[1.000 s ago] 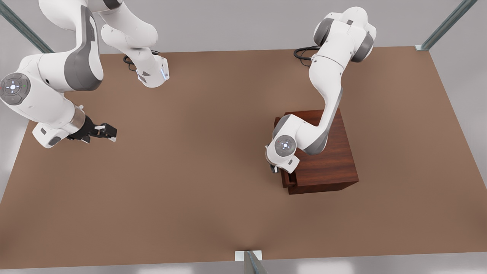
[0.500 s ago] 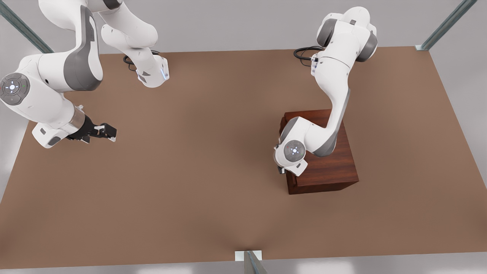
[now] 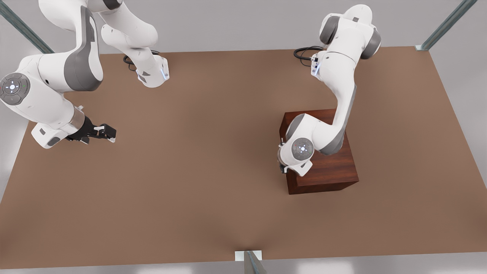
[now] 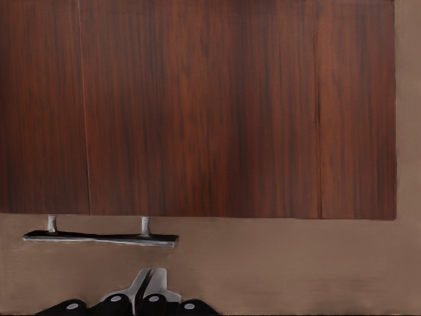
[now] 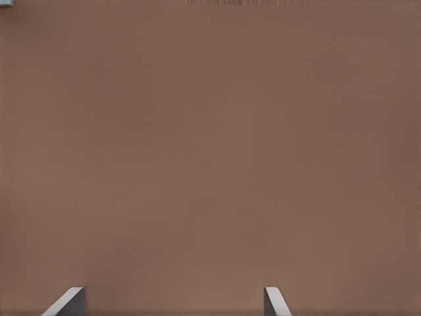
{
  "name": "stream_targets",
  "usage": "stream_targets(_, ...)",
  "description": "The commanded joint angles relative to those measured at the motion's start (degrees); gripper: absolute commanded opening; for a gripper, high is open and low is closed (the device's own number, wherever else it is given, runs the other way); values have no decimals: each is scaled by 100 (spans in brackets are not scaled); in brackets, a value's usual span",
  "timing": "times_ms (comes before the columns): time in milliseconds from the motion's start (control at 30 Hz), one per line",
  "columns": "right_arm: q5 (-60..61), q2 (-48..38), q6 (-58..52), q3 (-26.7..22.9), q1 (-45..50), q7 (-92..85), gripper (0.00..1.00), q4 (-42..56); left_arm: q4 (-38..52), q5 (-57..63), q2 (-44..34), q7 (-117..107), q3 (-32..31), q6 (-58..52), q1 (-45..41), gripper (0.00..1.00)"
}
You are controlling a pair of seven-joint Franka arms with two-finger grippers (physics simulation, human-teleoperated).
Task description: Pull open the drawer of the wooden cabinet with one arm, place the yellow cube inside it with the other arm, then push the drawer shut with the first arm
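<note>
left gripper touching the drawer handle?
Apart. Left wrist view: the shut left gripper sits short of the handle, with bare table between them.

Both arms [image 3: 335, 91] are showing white shells with grey joint patches. Black cables [image 3: 302, 53] are coiling at the bases, and round grey caps [image 3: 302, 148] are glowing.

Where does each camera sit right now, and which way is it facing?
Front view: high above the table, looking down; both arms show, left gripper at the wooden cabinet, right gripper waiting over bare table.
Left wrist view: on the left arm, facing the cabinet's wood and the handle; its shut fingertips show.
Right wrist view: on the right arm, facing bare table; open fingertips show.
Shared: front and left wrist views both show the cabinet.
</note>
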Motion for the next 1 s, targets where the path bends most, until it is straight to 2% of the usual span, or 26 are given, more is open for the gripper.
stream_targets(0,6,-6,-12,2,0,8,100,3,287,-441,-113,122,-1,-27,14,100)
stream_targets(100,24,-6,-21,2,-9,17,100,3,313,-432,-781,1790,8,-246,558,100)
stream_targets(233,33,-6,-21,2,-9,8,100,3,305,-160,-1378,8536,78,-1687,1946,100)
stream_targets(300,33,-6,-21,2,-9,8,100,3,357,155,-1545,11376,51,-1636,2413,100)
stream_targets(333,33,-6,-21,2,-9,8,100,-6,305,864,-1895,12176,78,-1452,2335,100)
stream_targets(367,33,-6,-21,2,-9,8,100,-6,-134,1256,-2388,12796,43,-1434,2264,100)
stream_targets(433,33,3,-21,2,-9,-1,100,3,-363,1054,-2723,12725,43,-1741,2150,100)
stream_targets(500,33,3,-21,2,-9,-1,100,3,-231,851,-2574,12646,51,-2040,2167,100)
stream_targets(667,33,3,-21,2,-26,-27,100,-6,-82,578,-2205,12515,25,-1970,2141,100)
stream_targets(967,33,3,6,2,-27,-27,100,-6,-91,570,-2126,12515,43,-2031,2132,100)
